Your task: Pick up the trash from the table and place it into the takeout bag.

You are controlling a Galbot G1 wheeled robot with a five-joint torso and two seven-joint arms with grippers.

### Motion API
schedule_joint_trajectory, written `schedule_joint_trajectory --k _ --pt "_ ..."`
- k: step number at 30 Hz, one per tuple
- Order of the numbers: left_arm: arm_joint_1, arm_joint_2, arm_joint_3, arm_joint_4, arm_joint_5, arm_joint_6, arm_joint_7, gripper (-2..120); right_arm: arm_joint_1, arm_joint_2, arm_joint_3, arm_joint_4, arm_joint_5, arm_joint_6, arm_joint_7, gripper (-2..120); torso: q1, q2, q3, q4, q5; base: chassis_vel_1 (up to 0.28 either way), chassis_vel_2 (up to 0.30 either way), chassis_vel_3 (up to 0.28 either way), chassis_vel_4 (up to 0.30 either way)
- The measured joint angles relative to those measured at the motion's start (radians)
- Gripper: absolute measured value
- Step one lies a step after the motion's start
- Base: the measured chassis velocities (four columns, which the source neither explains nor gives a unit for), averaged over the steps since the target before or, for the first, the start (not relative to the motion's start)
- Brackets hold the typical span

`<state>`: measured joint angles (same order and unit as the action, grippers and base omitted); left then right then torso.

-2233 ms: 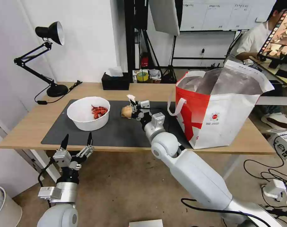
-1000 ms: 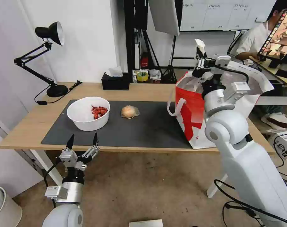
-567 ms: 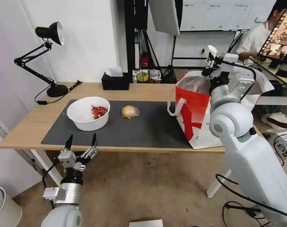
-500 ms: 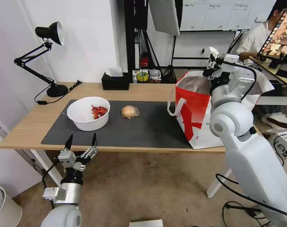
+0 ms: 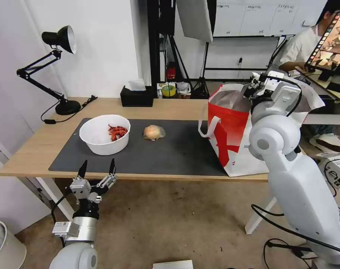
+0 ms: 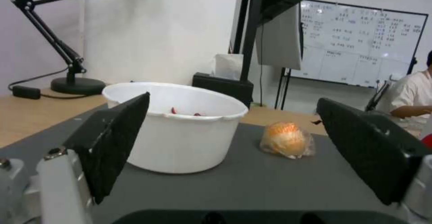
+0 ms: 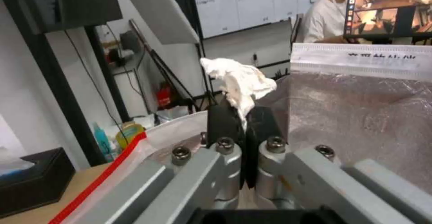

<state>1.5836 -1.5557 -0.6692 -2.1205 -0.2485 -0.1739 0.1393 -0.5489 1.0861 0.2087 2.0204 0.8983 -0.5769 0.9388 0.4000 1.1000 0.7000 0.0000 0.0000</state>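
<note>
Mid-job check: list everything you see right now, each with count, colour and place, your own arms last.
Light-wood table: one, under a dark grey mat.
White bowl with red shells: one, mat's left part.
Beige bun in clear wrap: one, mat's middle, right of the bowl.
Red-and-white foil-lined takeout bag: one, table's right end.
Crumpled white tissue: one, pinched in the right gripper.
Black tissue box: one, back edge.
Black desk lamp: one, back left.
Left gripper: open, just in front of the table's front edge.
Right gripper: shut, over the bag's mouth.
</note>
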Motion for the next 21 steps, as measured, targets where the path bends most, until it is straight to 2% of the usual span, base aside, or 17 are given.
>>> schedule_joint_trajectory --k 7,12,14,17,18,21 --pt "0.002 -0.001 0.0 -0.003 0.0 -0.002 -0.002 100 -0.015 0.002 0.0 0.011 -0.001 -0.011 0.011 3 0.0 0.0 0.0 0.0 0.0 0.0 0.0 0.0 0.0" --pt "0.004 -0.003 0.0 -0.006 0.001 -0.003 -0.002 100 -0.023 0.002 0.001 0.021 -0.003 -0.018 0.02 22 0.0 0.0 0.0 0.0 0.0 0.0 0.0 0.0 0.0" --pt "0.004 -0.004 0.0 -0.007 0.001 -0.003 -0.002 100 -0.023 0.002 0.001 0.022 -0.003 -0.019 0.024 25 0.0 0.0 0.0 0.0 0.0 0.0 0.0 0.0 0.0" --pt "0.005 -0.005 0.0 -0.009 0.002 -0.005 -0.003 100 -0.023 0.002 0.003 0.022 -0.003 -0.021 0.031 42 0.0 0.0 0.0 0.0 0.0 0.0 0.0 0.0 0.0" --pt "0.005 -0.005 0.0 -0.009 0.002 -0.005 -0.003 100 -0.023 0.002 0.003 0.022 -0.003 -0.021 0.031 42 0.0 0.0 0.0 0.0 0.0 0.0 0.0 0.0 0.0" --pt "0.005 -0.006 0.0 -0.009 0.003 -0.005 -0.003 100 -0.026 0.005 0.005 0.022 -0.003 -0.021 0.033 55 0.0 0.0 0.0 0.0 0.0 0.0 0.0 0.0 0.0"
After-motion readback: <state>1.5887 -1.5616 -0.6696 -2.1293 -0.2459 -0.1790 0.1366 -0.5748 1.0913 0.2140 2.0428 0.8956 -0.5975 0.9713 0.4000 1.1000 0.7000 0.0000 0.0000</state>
